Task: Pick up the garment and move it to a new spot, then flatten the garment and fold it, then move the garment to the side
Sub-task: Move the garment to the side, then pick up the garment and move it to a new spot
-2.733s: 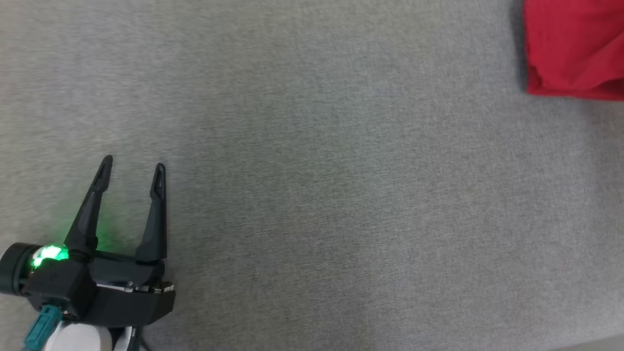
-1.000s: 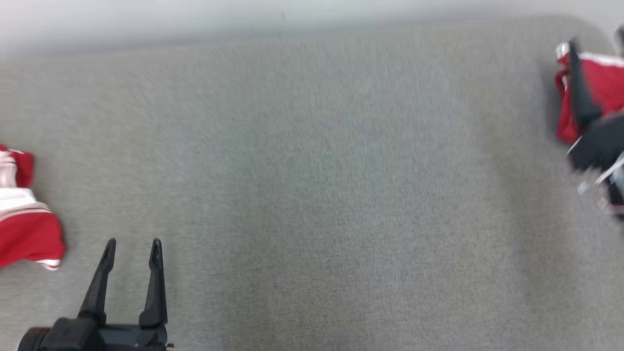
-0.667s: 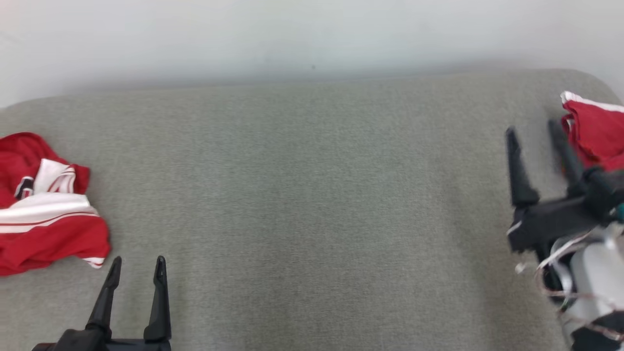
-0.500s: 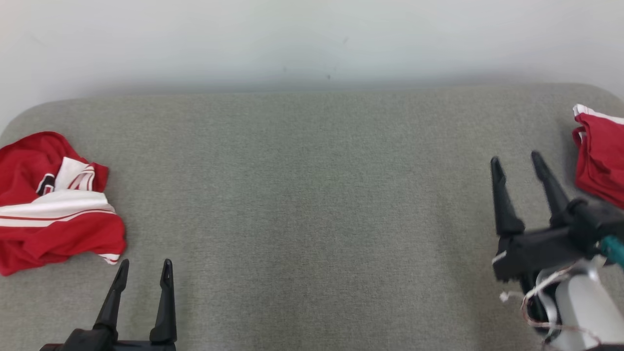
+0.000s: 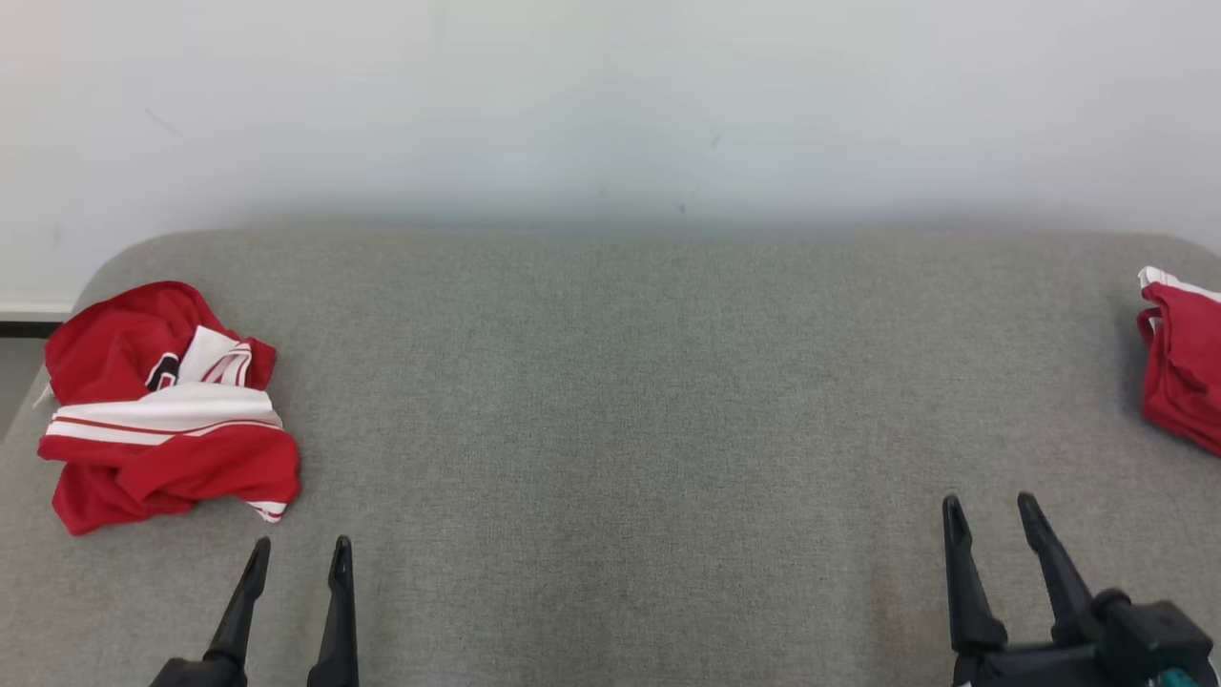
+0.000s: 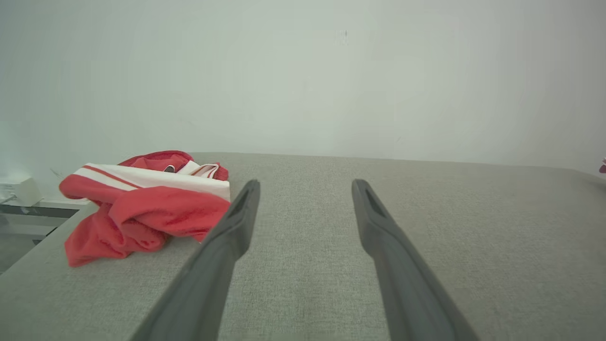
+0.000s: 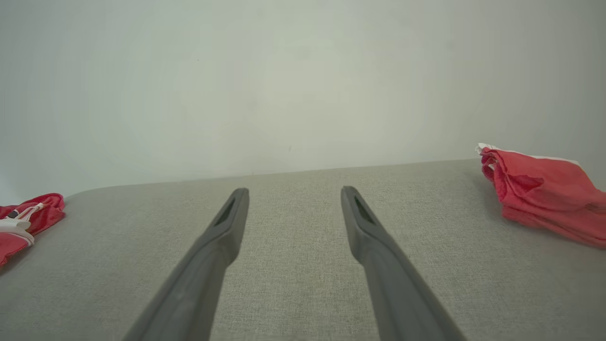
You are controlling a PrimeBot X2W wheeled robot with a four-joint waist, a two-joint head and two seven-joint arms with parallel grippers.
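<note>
Left gripper [image 5: 300, 549], jaws spread and holding nothing, pointed up from the lower left of the head view. Right gripper [image 5: 988, 506], likewise spread and empty, stood at the lower right. Both aimed across a grey fabric-covered surface [image 5: 610, 401] toward a white wall [image 5: 610, 95] along the top of the frame. A crumpled red-and-white garment [image 5: 162, 410] lay at the left edge, near the left gripper's fingertips but apart from them. A second red garment [image 5: 1183, 363], folded and cut off by the right edge, lay well apart from the right gripper.
</note>
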